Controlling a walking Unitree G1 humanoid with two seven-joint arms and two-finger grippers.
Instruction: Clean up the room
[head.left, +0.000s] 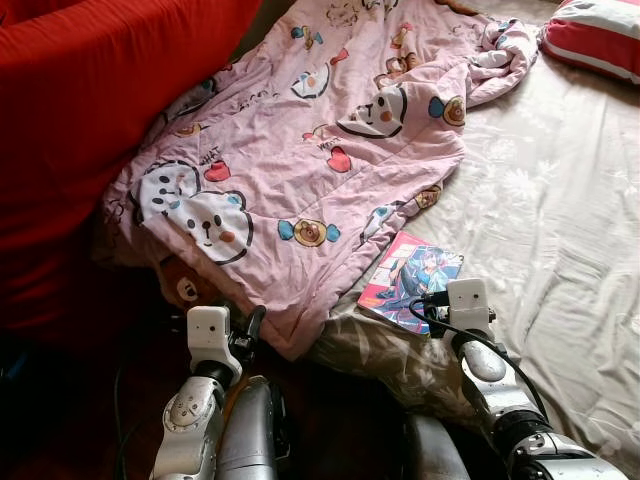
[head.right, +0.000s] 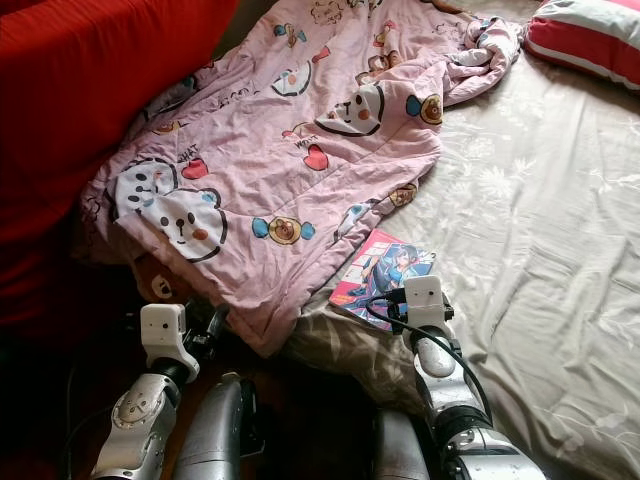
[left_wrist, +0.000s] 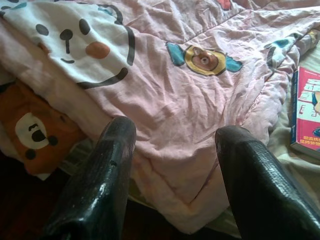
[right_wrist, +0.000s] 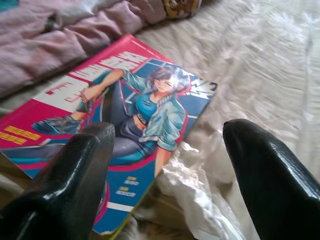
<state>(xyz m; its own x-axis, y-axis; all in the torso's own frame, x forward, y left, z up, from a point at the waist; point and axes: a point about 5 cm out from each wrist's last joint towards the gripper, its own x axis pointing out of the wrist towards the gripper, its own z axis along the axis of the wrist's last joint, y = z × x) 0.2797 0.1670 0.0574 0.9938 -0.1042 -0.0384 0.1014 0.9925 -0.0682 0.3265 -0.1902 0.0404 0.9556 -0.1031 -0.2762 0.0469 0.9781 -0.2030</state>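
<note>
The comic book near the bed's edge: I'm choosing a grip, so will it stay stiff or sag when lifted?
The comic book looks thick but softcover, so it will probably bend if pinched at one corner. Its glossy cover may slip. It lies flat on the soft sheet, so the open right tool may snag cloth.
</note>
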